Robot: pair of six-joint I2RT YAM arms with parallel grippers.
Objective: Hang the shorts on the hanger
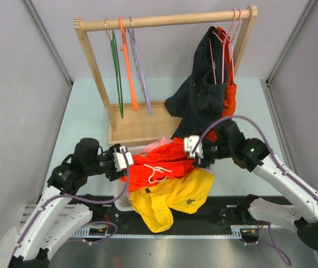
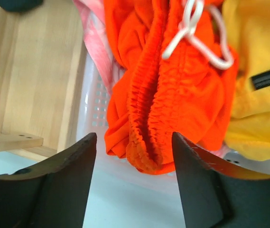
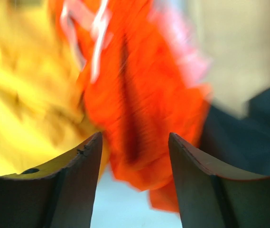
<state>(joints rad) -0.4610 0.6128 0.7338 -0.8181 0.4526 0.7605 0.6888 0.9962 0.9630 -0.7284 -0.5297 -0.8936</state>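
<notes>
The bright orange shorts with their white drawstring lie bunched between my two grippers, on top of a pile in front of the rack. My left gripper is at their left end and is open. In its wrist view the elastic waistband fold sits just beyond the jaws, not pinched. My right gripper is at the right end, also open. The blurred orange fabric hangs just beyond its fingers. The thin orange hanger hangs on the wooden rail at the left, bare.
A green hanger and a lilac hanger flank the orange one. A dark garment and a red-orange one hang at the right. Yellow shorts spill over a white basket. The rack's wooden base lies behind.
</notes>
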